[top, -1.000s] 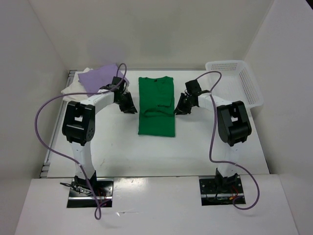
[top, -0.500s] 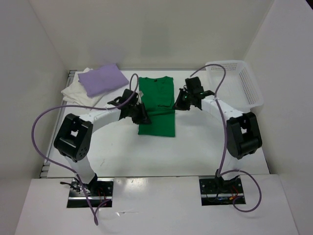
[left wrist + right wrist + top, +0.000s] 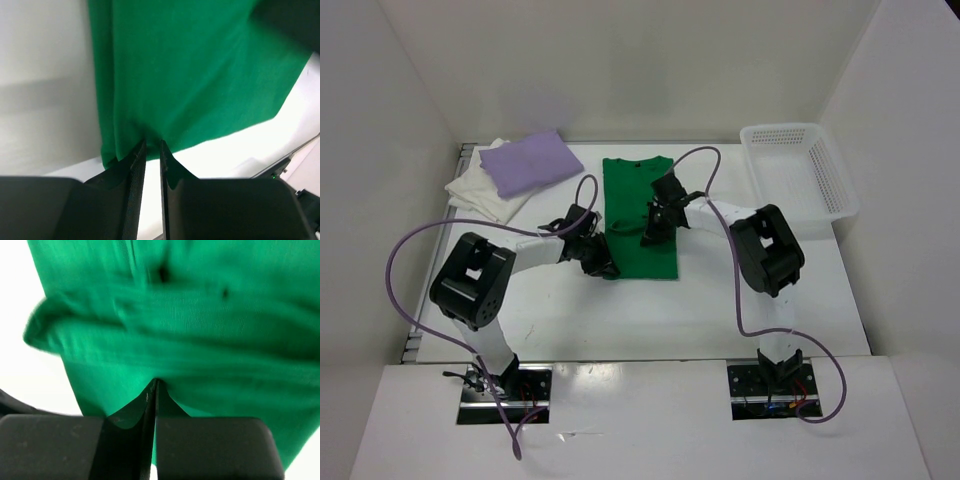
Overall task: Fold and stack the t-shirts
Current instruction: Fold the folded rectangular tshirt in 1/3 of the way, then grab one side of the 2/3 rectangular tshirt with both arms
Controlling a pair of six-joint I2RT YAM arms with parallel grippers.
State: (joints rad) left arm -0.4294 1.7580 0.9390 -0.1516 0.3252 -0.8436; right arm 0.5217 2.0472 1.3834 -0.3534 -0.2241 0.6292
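Left end effector [image 3: 599, 263] sits low at the near left corner of the green t-shirt [image 3: 632, 188], nearly shut and empty at its hem, with that arm stretched rightward across the bench [image 3: 740, 300]. I see the right end effector [image 3: 655, 228] reaching leftward over the garment's middle, shut and empty by a bunched fold. The green t-shirt lies mid-bench.

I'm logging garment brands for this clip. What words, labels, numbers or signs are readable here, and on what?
None can be read. The green t-shirt shows only plain fabric in all three views. The purple shirt, the white shirt and the basket show no print.
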